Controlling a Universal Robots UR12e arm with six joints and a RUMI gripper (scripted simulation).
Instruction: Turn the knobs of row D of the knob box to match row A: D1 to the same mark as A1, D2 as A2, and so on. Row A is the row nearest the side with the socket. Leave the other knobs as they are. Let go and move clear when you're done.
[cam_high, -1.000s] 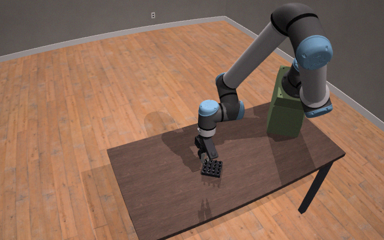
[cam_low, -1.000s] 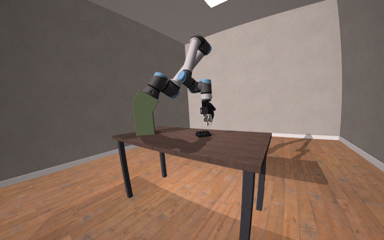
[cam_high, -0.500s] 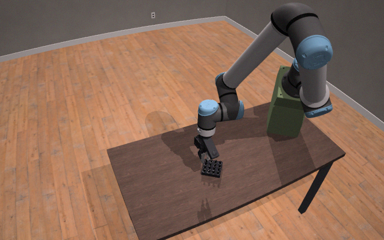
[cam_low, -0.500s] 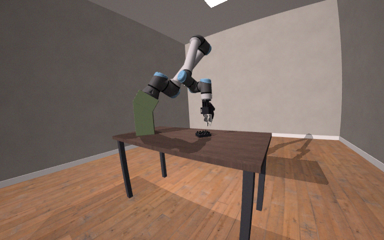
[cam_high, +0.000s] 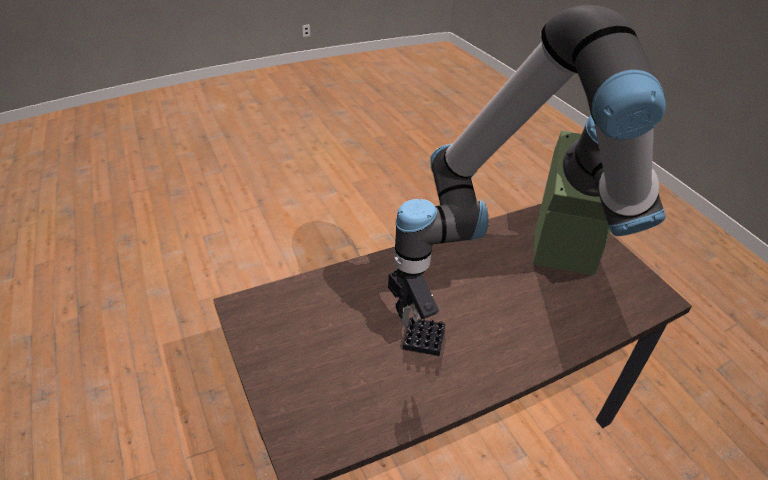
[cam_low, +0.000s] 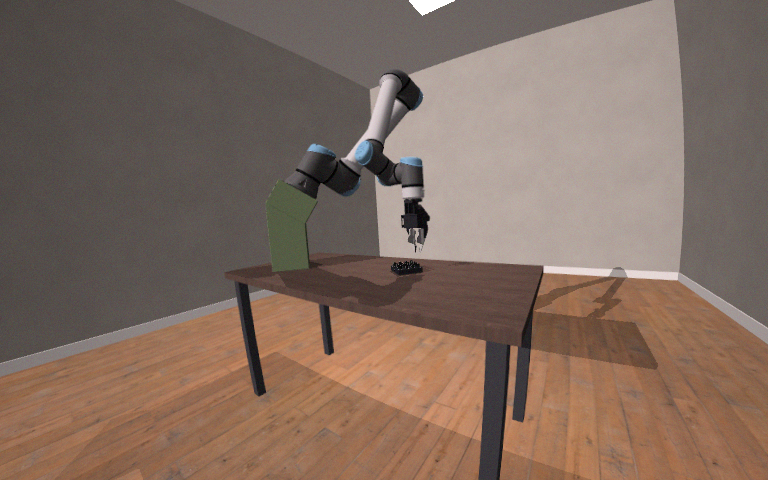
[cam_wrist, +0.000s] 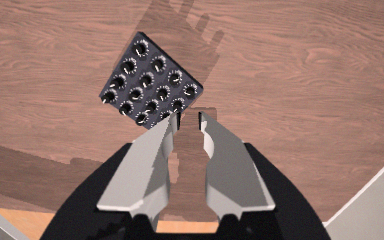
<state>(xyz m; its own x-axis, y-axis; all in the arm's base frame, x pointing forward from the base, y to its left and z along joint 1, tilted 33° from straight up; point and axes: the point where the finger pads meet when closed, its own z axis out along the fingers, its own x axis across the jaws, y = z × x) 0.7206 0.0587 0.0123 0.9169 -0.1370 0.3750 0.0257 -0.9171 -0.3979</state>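
Observation:
The black knob box (cam_high: 423, 336) (cam_low: 406, 270) (cam_wrist: 152, 80) lies on the dark wooden table (cam_high: 317, 384) (cam_low: 453, 294) (cam_wrist: 300, 75). It carries a grid of small round knobs with white marks, and in the wrist view it sits turned like a diamond. My gripper (cam_high: 403, 313) (cam_low: 416, 247) (cam_wrist: 189, 113) hangs a little above the table. Its fingertips are just off one edge of the box, over bare wood. The fingers stand close together with a narrow gap, and nothing is between them. The knob marks are too small to read in the top and exterior views.
The arm's green pedestal (cam_high: 569, 226) (cam_low: 287, 232) stands at one corner of the table. The arm reaches from it over the table to the box. The table edges drop to a wooden floor.

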